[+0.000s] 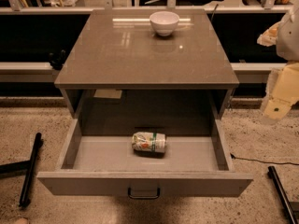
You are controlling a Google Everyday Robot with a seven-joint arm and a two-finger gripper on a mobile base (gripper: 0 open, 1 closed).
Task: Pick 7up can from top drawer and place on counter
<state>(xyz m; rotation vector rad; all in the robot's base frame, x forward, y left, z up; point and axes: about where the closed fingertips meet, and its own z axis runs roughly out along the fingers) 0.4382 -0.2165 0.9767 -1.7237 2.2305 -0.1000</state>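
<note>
The 7up can (149, 142) lies on its side in the middle of the open top drawer (145, 183), silvery-white with a green band and a red-orange mark. The drawer is pulled out fully toward me, its dark handle (144, 193) at the front. The counter (140, 50) is the glossy grey-brown top above it. My gripper (277, 107) hangs at the far right edge of the view, beside the cabinet's right side and above the floor. It is well apart from the can and holds nothing that I can see.
A white bowl (164, 22) stands at the back middle of the counter. Black bars lie on the speckled floor at the left (30, 169) and right (281, 192). A thin cable (261, 161) runs on the floor at the right. A ledge runs behind the cabinet.
</note>
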